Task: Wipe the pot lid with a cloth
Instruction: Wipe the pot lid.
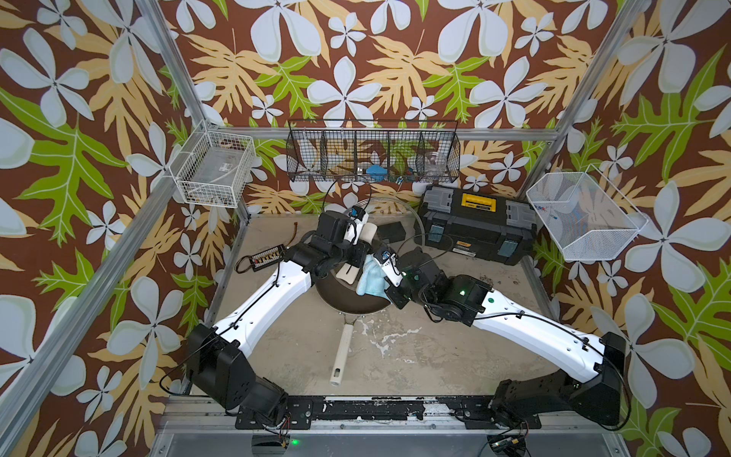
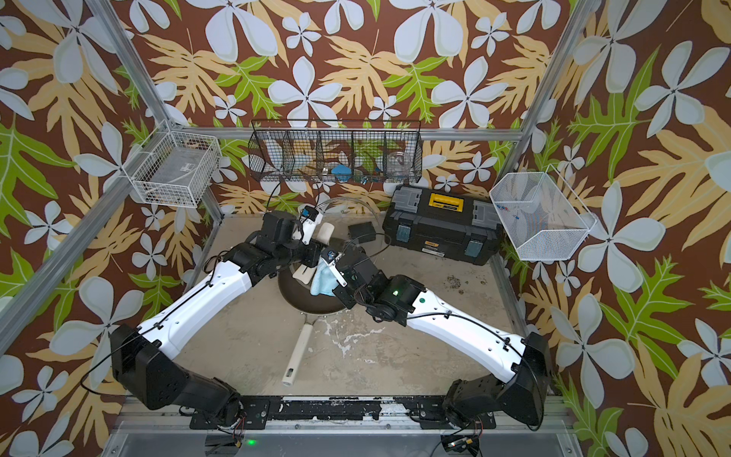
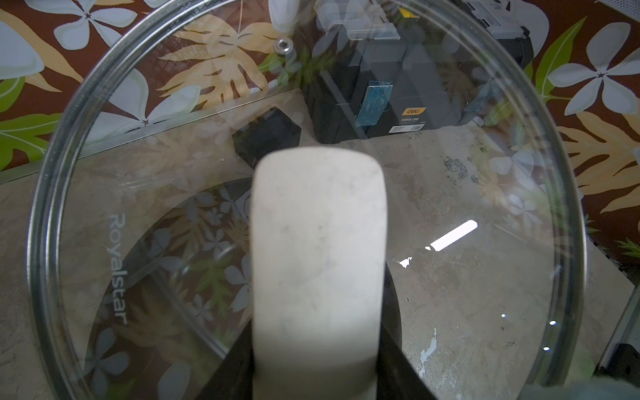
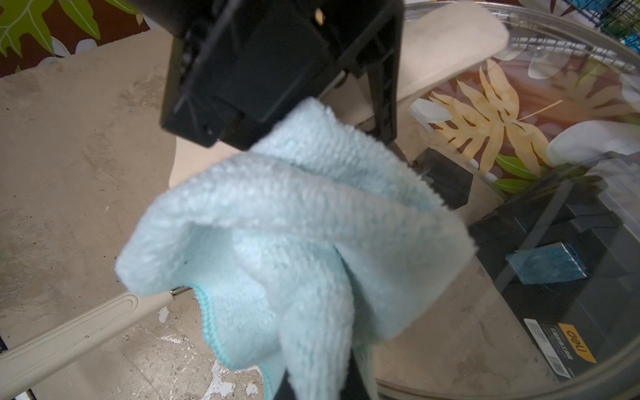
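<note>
1. Nearest, and the landmark for the rest: dark frying pan (image 1: 344, 302) flat on the table (image 1: 415, 356), long cream handle (image 1: 342, 356) pointing back toward the arm bases. No role in the task beyond lying under the work.
2. Over the pan: right gripper (image 4: 317, 381), pinched tight on a fold of the light blue cloth (image 1: 370, 279), with the rest hanging loose in a bunch. Picking up the cloth: done.
3. Above the pan's far rim: left gripper (image 3: 313, 375), clamped narrow on the cream bar handle (image 3: 317, 242) of the pot lid (image 3: 467, 194). Lid lifted clear of the table, tilted up on edge, handle side turned toward the cloth. Lifting and presenting the lid: done.
4. Between the two, above the pan: cloth right beside the bar handle and the left gripper in the right wrist view. Touching the glass or just short of it: cannot tell.
5. Glass seen from the left wrist: mostly clear, with a few faint specks and streaks and no plainly wiped patch. Judged early in the wiping proper. Left to do: strokes over the glass on either side of the bar handle, perhaps the underside, then setting things down.
6. Beyond the pan: small black box (image 1: 391, 231) and black toolbox (image 1: 474, 221) by the back wall, apart from the work.
</note>
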Action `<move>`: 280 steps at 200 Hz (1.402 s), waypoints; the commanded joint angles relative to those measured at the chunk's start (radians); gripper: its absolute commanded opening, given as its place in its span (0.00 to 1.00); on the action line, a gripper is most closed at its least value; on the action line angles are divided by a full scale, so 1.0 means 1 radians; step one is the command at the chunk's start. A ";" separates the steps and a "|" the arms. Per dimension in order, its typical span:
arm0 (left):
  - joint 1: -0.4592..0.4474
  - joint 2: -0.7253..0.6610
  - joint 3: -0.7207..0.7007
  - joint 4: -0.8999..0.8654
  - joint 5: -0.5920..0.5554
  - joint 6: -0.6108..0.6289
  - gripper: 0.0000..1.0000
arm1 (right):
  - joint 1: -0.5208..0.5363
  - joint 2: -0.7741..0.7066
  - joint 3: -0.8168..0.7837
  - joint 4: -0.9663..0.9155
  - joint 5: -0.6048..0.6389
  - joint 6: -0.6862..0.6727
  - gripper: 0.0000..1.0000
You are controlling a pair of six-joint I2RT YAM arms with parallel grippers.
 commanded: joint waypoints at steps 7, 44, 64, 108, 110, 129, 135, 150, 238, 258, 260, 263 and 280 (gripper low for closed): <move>-0.005 -0.021 0.023 0.159 0.006 -0.001 0.00 | 0.002 0.011 0.011 -0.018 0.006 0.016 0.00; -0.008 -0.024 0.028 0.158 0.011 -0.007 0.00 | 0.009 0.037 0.014 -0.009 -0.015 0.021 0.00; -0.008 -0.024 0.031 0.158 0.018 -0.009 0.00 | 0.015 0.044 0.018 -0.005 -0.017 0.026 0.00; -0.010 -0.040 0.012 0.159 0.033 -0.007 0.00 | 0.015 0.044 0.023 -0.009 0.026 0.022 0.00; -0.010 -0.041 0.010 0.159 0.033 -0.006 0.00 | 0.015 0.043 0.022 -0.009 0.029 0.021 0.00; -0.009 -0.058 -0.006 0.158 0.033 0.002 0.00 | 0.004 0.030 0.016 -0.004 0.041 0.019 0.00; -0.010 -0.063 -0.011 0.158 0.034 0.005 0.00 | -0.002 0.025 0.015 -0.003 0.038 0.020 0.00; -0.009 -0.076 -0.023 0.159 0.041 0.013 0.00 | -0.029 0.014 0.013 -0.004 0.023 0.017 0.00; -0.010 -0.136 -0.067 0.147 0.084 0.063 0.00 | -0.178 -0.006 0.074 -0.022 -0.019 -0.041 0.00; -0.010 -0.152 -0.082 0.146 0.083 0.073 0.00 | -0.205 0.012 0.099 -0.030 -0.022 -0.056 0.00; -0.010 -0.153 -0.084 0.147 0.083 0.074 0.00 | -0.207 0.014 0.102 -0.030 -0.023 -0.057 0.00; -0.009 -0.155 -0.085 0.146 0.084 0.075 0.00 | -0.212 0.015 0.104 -0.030 -0.025 -0.059 0.00; -0.009 -0.162 -0.090 0.145 0.080 0.081 0.00 | -0.232 0.029 0.118 -0.031 -0.034 -0.069 0.00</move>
